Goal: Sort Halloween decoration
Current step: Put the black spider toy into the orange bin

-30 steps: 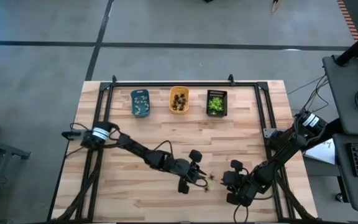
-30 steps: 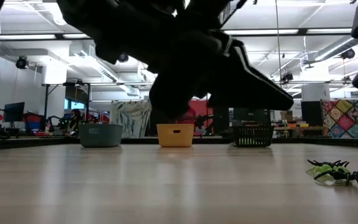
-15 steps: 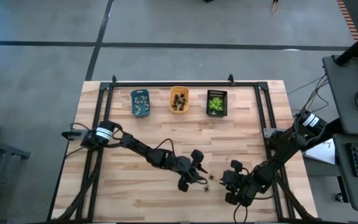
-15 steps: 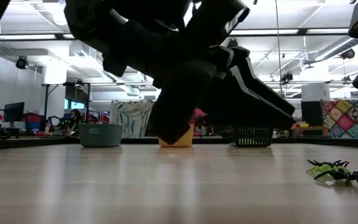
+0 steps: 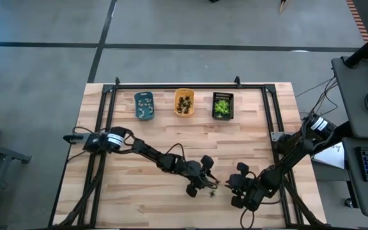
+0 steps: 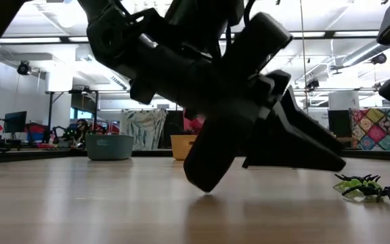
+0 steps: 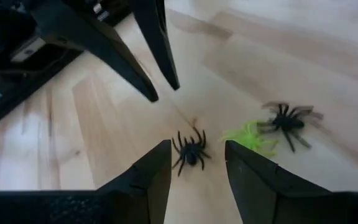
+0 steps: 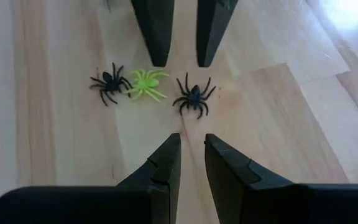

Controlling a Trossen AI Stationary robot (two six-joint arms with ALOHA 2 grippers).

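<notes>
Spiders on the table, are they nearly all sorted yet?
Nearly. The blue tray, orange tray and black tray already hold spiders. The left pincer, open, hovers at one black spider. The green spider and another black spider also wait on the table.

No text, label, brand, number or sign can be read anywhere in these views. The wooden table (image 5: 248, 131) bears no markings, and the room behind it in the low view shows nothing legible.
</notes>
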